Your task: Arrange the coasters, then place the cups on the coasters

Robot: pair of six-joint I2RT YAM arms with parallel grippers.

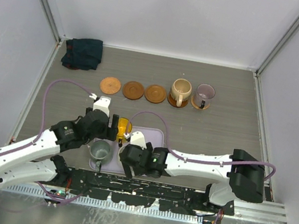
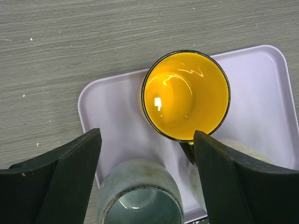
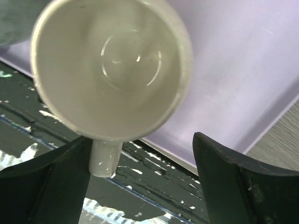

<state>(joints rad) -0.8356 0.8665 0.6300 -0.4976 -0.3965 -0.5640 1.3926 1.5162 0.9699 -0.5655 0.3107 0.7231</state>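
Three bare coasters (image 1: 133,90) lie in a row at the back. To their right, a tan cup (image 1: 180,89) and a mauve cup (image 1: 204,94) each stand on a coaster. On the lavender tray (image 2: 112,107) stand a yellow cup (image 2: 186,93), a grey-green cup (image 2: 140,196) and a white cup (image 3: 110,70). My left gripper (image 2: 147,134) hangs open over the tray; the grey-green cup is low between its fingers and the yellow cup just ahead. My right gripper (image 3: 142,138) is open at the tray's near edge. The white cup's handle (image 3: 105,158) lies between its fingers, against the left one.
A dark cloth (image 1: 83,52) is bunched in the back left corner. A black mounting rail (image 1: 141,189) runs along the near edge right below the tray. Grey walls close in the table on three sides.
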